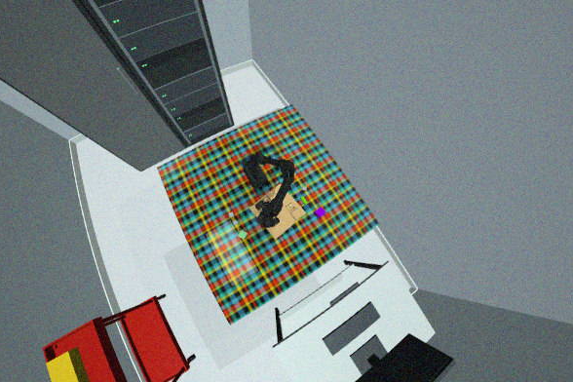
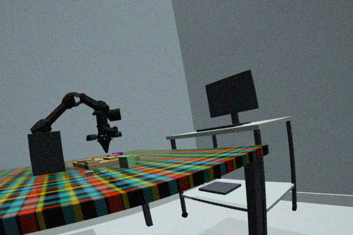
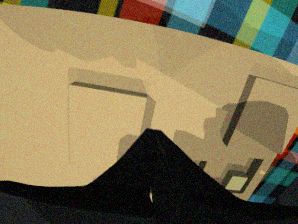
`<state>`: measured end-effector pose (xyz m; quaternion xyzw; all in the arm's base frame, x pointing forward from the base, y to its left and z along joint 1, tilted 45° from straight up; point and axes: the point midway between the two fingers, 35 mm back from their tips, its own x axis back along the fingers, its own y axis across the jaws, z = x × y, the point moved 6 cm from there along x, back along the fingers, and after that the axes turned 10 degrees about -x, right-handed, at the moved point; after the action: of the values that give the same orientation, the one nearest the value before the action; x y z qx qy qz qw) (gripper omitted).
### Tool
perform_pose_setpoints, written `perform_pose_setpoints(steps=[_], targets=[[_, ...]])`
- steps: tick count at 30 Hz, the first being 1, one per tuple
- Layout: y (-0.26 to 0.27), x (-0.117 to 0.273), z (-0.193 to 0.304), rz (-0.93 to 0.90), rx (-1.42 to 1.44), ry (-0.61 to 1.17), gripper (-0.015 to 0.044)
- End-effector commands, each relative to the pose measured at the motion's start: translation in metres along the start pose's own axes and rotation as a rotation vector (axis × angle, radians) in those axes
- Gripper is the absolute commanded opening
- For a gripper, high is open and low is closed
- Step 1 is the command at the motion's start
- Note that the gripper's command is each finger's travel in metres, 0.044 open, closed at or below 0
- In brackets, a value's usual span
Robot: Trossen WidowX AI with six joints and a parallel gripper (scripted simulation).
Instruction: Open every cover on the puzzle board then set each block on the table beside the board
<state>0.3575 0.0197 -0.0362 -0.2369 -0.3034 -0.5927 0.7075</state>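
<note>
My gripper (image 2: 106,151) (image 3: 151,136) is shut and empty, pointing down a little above the tan puzzle board (image 1: 277,232) (image 2: 94,164) (image 3: 30,105). In the wrist view a rectangular tan cover (image 3: 106,125) lies just beyond the fingertips to the left, with a shallow dark edge along its far side. Another tan panel (image 3: 272,102) is at the right, partly in shadow. A small pale square (image 3: 236,182) sits in a dark-edged recess at the lower right. The arm hides part of the board in the top view, so I cannot tell how every cover stands.
On the checked tabletop, a purple block (image 1: 320,212) (image 2: 117,153) and a small bright green piece (image 1: 303,200) lie on one side of the board. A light green block (image 1: 243,235) (image 2: 127,161) and a small grey piece (image 1: 231,214) (image 2: 89,172) lie on the other.
</note>
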Motion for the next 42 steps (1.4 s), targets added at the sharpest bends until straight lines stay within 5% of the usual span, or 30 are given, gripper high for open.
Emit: perform_pose_setpoints(steps=[1,42], targets=[[-0.001,-0.006,0.000,0.003,-0.004,0.004,0.0000],[0.005,-0.037,0.000,0.003,-0.004,0.007,0.0000]])
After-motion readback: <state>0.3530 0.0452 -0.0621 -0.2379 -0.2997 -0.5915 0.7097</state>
